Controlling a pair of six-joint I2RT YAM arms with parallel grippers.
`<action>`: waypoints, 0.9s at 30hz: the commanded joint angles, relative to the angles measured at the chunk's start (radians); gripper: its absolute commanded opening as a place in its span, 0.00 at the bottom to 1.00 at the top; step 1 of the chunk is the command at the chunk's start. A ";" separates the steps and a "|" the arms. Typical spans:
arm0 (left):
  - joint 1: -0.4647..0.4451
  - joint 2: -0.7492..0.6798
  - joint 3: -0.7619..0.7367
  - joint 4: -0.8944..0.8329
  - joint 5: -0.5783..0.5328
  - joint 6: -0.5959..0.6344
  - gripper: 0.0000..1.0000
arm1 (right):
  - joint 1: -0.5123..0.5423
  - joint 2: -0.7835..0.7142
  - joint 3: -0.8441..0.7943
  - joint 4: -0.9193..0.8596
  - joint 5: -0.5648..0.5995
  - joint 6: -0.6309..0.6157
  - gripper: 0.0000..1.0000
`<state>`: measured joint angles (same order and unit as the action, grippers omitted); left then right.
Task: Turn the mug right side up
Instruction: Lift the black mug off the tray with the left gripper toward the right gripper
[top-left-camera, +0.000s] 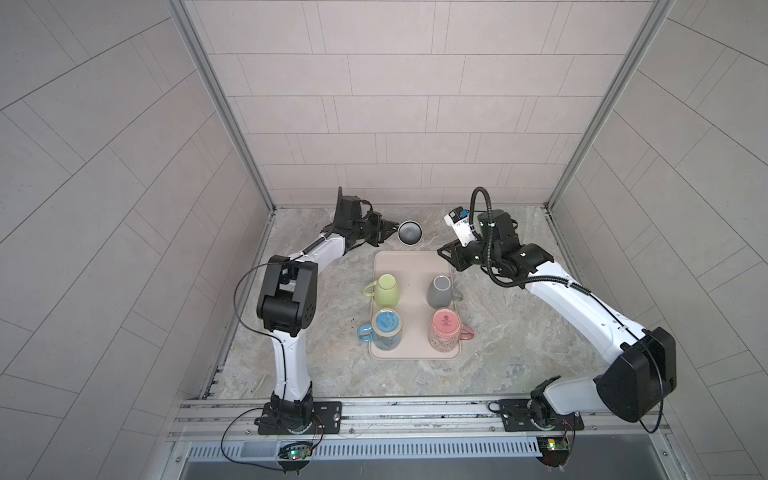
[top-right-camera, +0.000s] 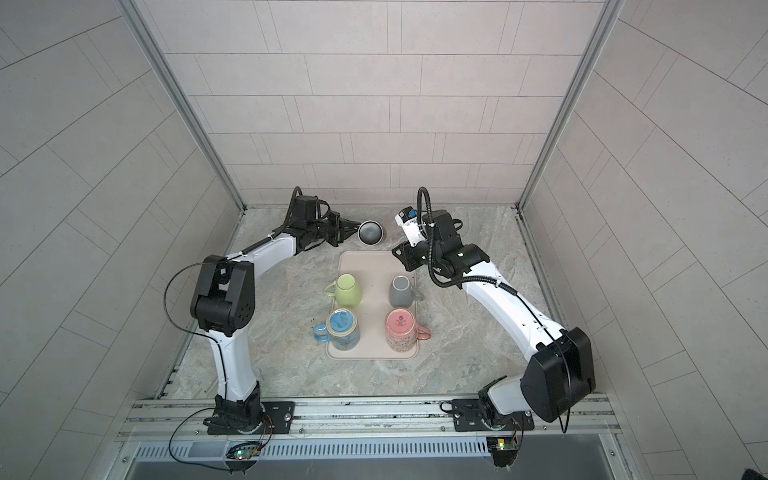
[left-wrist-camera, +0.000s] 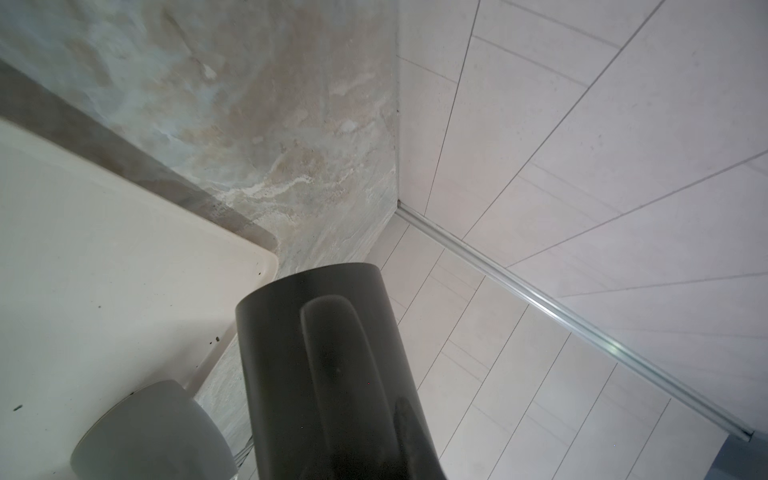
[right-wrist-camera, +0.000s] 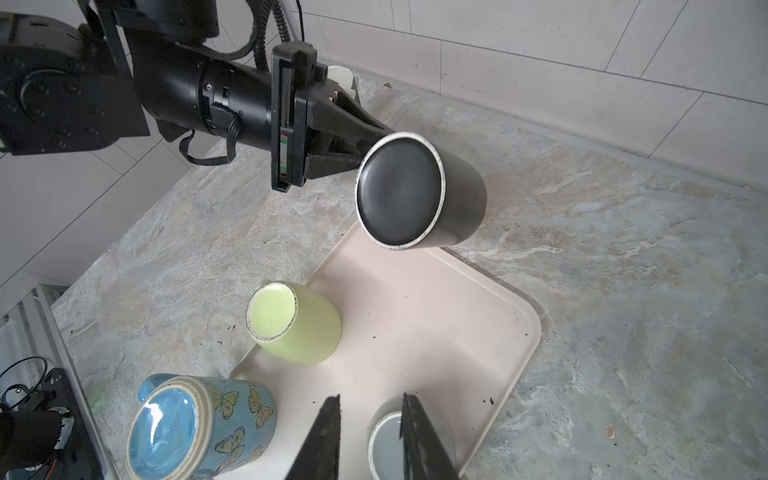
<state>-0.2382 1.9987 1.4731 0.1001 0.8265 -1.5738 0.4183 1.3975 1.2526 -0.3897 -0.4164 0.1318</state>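
Holding the black mug (right-wrist-camera: 415, 191) aloft, tilted, left gripper (right-wrist-camera: 355, 143) is clamping it, right gripper (right-wrist-camera: 370, 401) is hovering over the tray (right-wrist-camera: 436, 324), jaws slightly parted, empty.

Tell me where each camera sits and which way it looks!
Both top views: overhead, looking down on the tray; both arms show.
Left wrist: left arm, faces a wall corner past the black mug; no fingers show.
Right wrist: right arm, faces the left gripper across the tray; the right gripper shows.
Shared: both wrist views catch the grey mug.
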 joint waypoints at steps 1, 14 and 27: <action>-0.003 -0.109 0.008 0.049 0.037 0.167 0.00 | -0.003 -0.035 0.021 -0.017 0.019 0.008 0.27; -0.010 -0.206 -0.020 0.152 -0.055 0.508 0.00 | 0.012 -0.049 0.066 -0.031 0.034 0.046 0.24; -0.047 -0.337 -0.146 0.239 -0.186 0.830 0.00 | 0.022 0.010 0.175 -0.046 0.000 0.075 0.21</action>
<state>-0.2684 1.7699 1.3182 0.2264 0.6804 -0.8875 0.4339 1.3880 1.4052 -0.4236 -0.4023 0.1879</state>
